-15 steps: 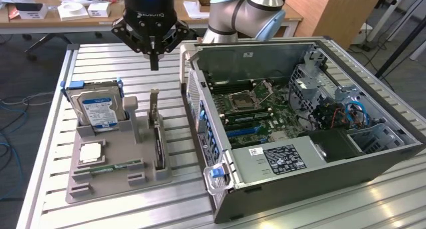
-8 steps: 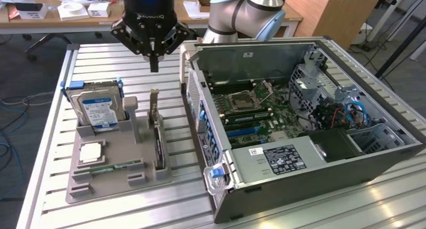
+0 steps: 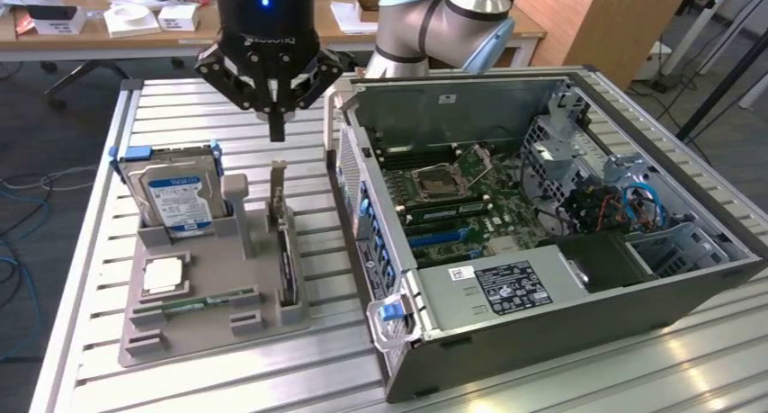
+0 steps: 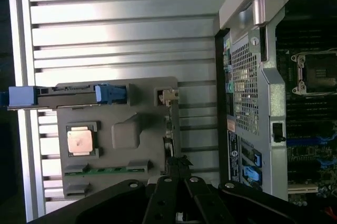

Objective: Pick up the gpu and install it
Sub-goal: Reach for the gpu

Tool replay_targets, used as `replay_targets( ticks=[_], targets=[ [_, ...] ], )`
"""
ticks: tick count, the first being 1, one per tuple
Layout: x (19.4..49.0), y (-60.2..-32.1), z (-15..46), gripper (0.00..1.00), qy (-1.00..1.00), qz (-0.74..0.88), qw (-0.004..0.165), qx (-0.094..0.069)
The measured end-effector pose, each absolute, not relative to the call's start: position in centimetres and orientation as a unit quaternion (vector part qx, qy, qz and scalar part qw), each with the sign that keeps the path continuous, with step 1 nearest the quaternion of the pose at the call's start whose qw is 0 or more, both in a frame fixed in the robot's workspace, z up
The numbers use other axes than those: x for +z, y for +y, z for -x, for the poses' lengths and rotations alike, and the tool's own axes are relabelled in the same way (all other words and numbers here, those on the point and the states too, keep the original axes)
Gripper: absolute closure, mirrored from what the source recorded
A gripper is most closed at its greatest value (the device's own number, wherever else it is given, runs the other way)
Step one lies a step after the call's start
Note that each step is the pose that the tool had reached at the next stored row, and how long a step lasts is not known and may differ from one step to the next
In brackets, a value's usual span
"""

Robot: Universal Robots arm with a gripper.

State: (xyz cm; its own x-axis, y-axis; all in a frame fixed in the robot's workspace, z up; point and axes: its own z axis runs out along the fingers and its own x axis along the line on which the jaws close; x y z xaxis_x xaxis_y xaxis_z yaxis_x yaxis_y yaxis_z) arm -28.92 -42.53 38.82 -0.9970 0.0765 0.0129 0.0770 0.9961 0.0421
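The gpu (image 3: 286, 251) is a thin dark card standing on edge in a slot of the grey holder tray (image 3: 246, 327), its pale metal bracket at the far end. From the wrist it appears edge-on, gpu (image 4: 169, 134). My gripper (image 3: 277, 130) hangs above the tray, just beyond the card's bracket end, apart from it. Its fingers are shut together with nothing between them. In the wrist view the gripper (image 4: 179, 165) sits over the card's line. The open computer case (image 3: 672, 296) lies to the exterior view's right, motherboard (image 3: 462, 206) exposed.
The tray also holds a silver hard drive (image 3: 178, 197) in a blue-clipped caddy, a square processor (image 3: 165, 276) and a green memory stick (image 3: 198, 302). The case wall (image 4: 247, 92) stands close beside the tray. The slatted table (image 3: 180, 107) ends at the exterior view's left.
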Motion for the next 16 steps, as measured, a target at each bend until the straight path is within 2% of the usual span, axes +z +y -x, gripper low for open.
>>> replay_targets(
  ticks=[16],
  targets=[
    [38.8,-45.5,29.0,0.9,-0.999,0.038,0.006,-0.021]
  ],
)
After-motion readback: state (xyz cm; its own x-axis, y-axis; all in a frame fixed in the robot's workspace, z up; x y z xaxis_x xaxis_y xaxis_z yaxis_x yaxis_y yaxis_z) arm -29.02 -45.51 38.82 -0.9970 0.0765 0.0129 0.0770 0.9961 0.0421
